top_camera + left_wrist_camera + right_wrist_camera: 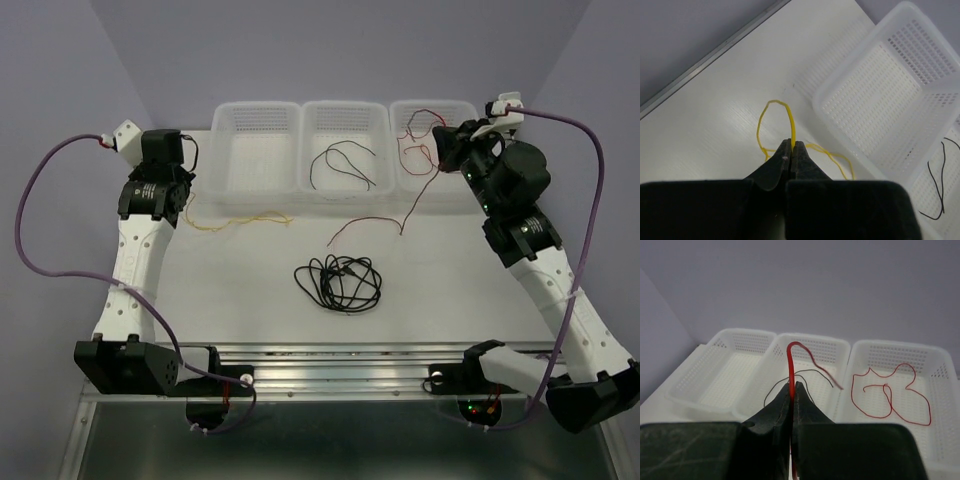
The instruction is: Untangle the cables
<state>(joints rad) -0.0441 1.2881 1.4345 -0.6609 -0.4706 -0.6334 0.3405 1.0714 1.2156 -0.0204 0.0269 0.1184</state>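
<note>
I get bright, even, diffuse light from above, and shadows are faint. The white table (220, 290) washes out, with soft glare in the left wrist view. Close black fingers (774, 172) blur; the overhead picture looks slightly grainy.

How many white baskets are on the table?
3, in a row at the far edge: left basket, middle basket with a black cable, right basket with a red cable.

Both my arms: white hole-dotted links (135, 262), black joint housings (155, 190), thick purple cables (18, 220) looping outside, matte-black tapered claw fingers (774, 170).
</note>
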